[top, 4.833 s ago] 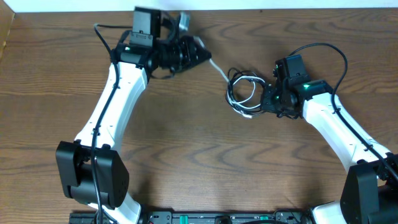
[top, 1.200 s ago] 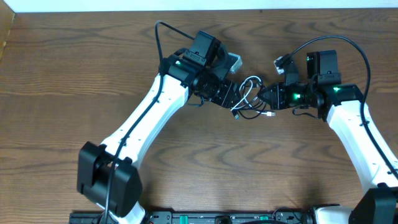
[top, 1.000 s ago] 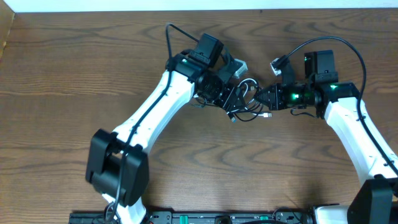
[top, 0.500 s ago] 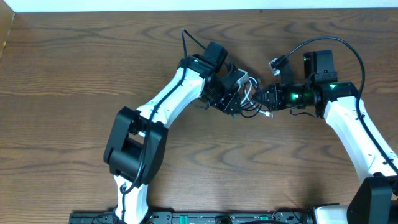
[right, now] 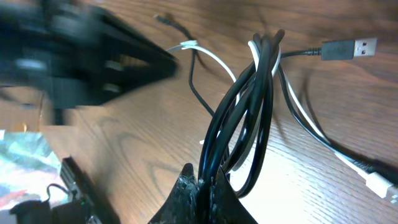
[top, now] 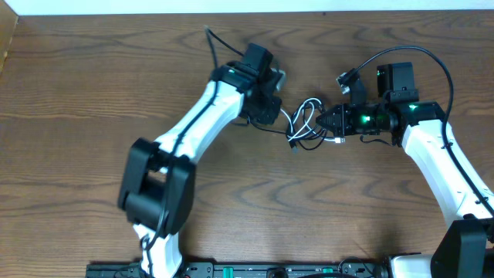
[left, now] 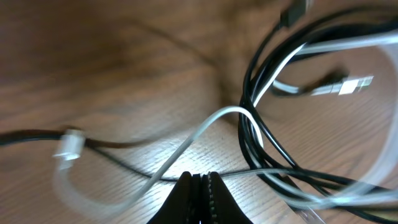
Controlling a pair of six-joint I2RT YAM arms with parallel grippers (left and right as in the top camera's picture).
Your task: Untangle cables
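Tangled cables (top: 309,127), white and black: looped bundle, ends on table (top: 93,116), between the arms. Right gripper (right: 206,180): fingers clamped on the loops. Left gripper (left: 199,177): fingers pressed together, pinching one strand.

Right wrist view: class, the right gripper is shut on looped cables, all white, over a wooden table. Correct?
No. The cables in the right gripper are not all white: the right wrist view shows black loops with a white one among them, over the wooden table.
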